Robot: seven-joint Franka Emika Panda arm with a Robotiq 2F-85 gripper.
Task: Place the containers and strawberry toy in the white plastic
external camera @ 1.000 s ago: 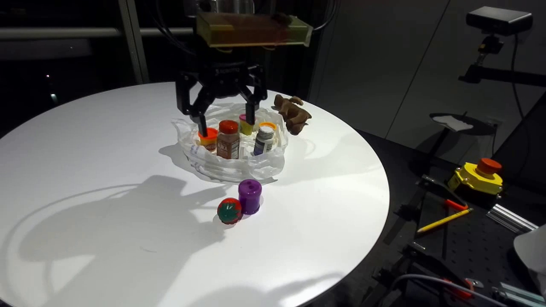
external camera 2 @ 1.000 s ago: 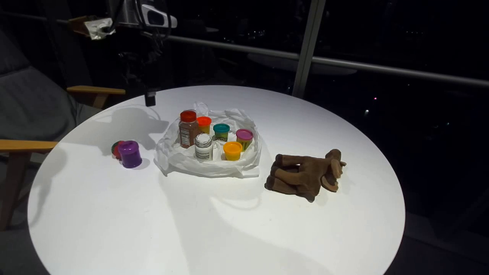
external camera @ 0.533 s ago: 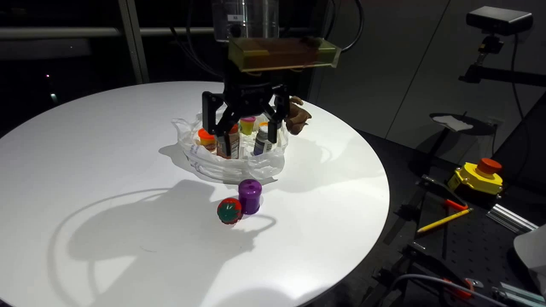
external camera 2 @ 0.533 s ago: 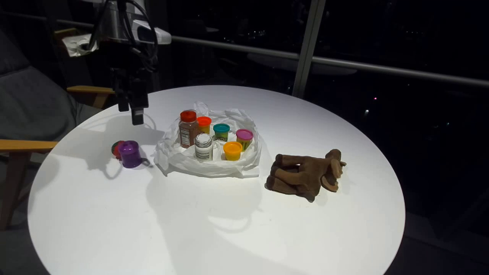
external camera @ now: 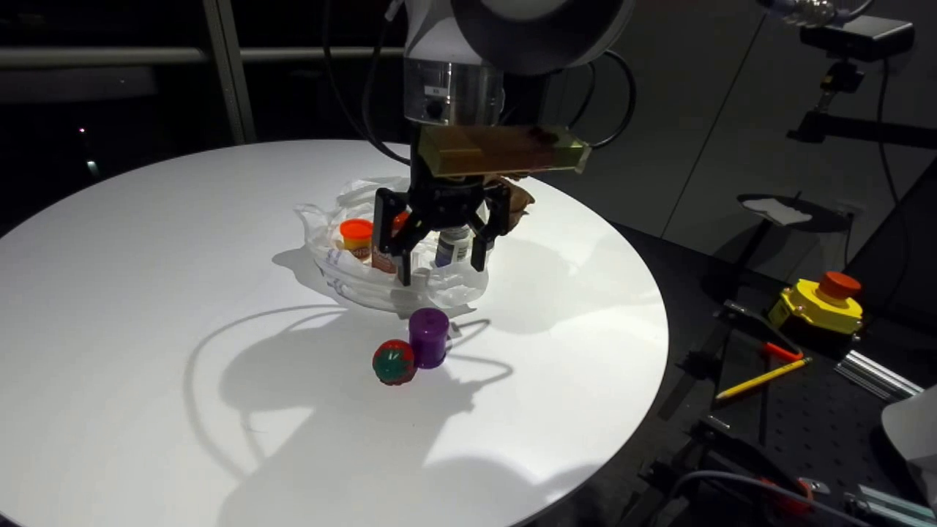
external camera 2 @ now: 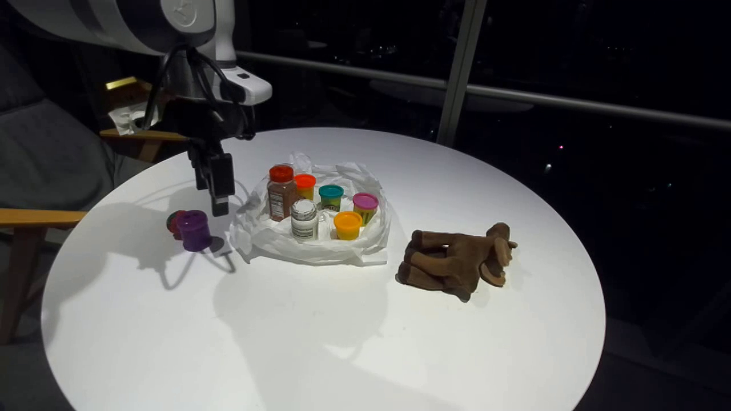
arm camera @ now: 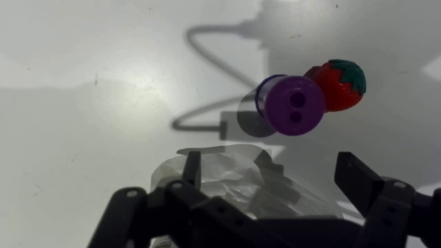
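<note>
My gripper point(external camera: 441, 275) hangs open, nothing between its fingers, above the rim of the white plastic point(external camera 2: 308, 255). The purple container point(arm camera: 295, 106) stands upright on the table outside the plastic, just beyond my fingertips in the wrist view. Touching or almost touching it is the strawberry toy point(arm camera: 339, 88), red with a green top. Inside the plastic are a red-capped bottle point(external camera 2: 281, 197), a white bottle point(external camera 2: 304, 222), and cups with orange point(external camera 2: 305, 184), teal point(external camera 2: 331, 197), pink point(external camera 2: 365, 205) and yellow point(external camera 2: 348, 225) lids. My gripper partly hides these in an exterior view.
A brown plush animal point(external camera 2: 457, 260) lies on the round white table point(external camera 2: 342, 342), beside the plastic. A chair with wooden arms point(external camera 2: 34, 218) stands against the table's edge. Off the table are a yellow box with a red button point(external camera: 820, 304) and a camera on a stand point(external camera: 856, 36).
My gripper has come down and moved across toward the purple container, staying open. The containers, toy and plastic have not moved.
</note>
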